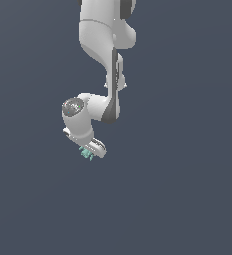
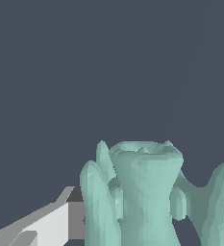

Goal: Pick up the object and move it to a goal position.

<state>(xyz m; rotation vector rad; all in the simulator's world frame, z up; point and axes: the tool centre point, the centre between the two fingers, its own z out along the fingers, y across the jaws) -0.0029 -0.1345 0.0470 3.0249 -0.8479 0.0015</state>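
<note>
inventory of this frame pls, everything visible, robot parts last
teal-green knobbly object: 1, teal-green, at the tip of the gripper in the exterior view; fills the lower part of the wrist view
background: 1, plain dark blue-grey, fills both views; no goal marker visible
arm: 1, white and grey, reaches down from the exterior view's top edge
gripper: 1, white; one finger shows beside the object in the wrist view; jaws appear shut on the object
</note>
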